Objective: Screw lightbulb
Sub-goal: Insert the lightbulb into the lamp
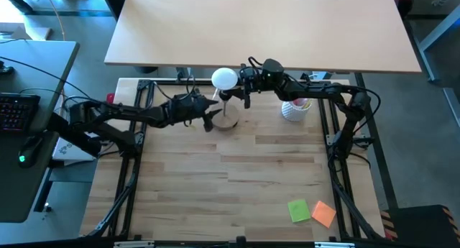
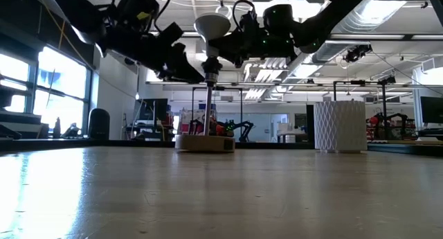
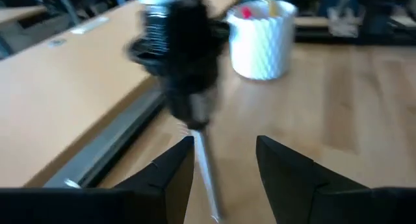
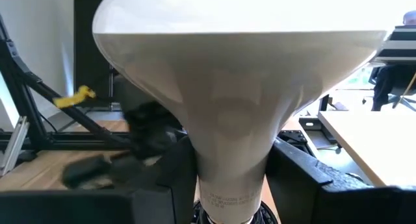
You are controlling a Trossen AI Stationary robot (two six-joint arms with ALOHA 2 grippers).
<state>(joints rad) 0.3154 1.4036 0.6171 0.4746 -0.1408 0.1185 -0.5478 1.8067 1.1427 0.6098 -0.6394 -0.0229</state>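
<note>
The white lightbulb (image 1: pixel 224 77) stands upright, globe up, over the black socket (image 2: pixel 210 73) of a lamp. The socket sits on a thin metal stem (image 3: pixel 205 165) rising from a round wooden base (image 1: pixel 227 121) at the table's far middle. My right gripper (image 4: pixel 227 185) reaches in from the right and is shut on the bulb. My left gripper (image 3: pixel 221 169) comes from the left, below the socket. It is open, with one finger on each side of the stem. My right gripper pinches the lightbulb's cone-shaped neck (image 4: pixel 224 152), just above the screw end, between its two fingers (image 4: pixel 166 178). The fingers come level from the table's right side. The bulb is upright with its threaded end (image 3: pixel 155 23) at the socket's mouth; some thread shows above it. My left gripper has the stem close beside one finger (image 3: pixel 179 165); whether it touches I cannot tell.
A white ribbed cup (image 1: pixel 295 108) with pink and yellow items stands right of the lamp. Green (image 1: pixel 299 210) and orange (image 1: pixel 324 213) sticky notes lie at the near right corner. A second tabletop (image 1: pixel 259 25) lies beyond the far edge. The wooden table's near half is bare.
</note>
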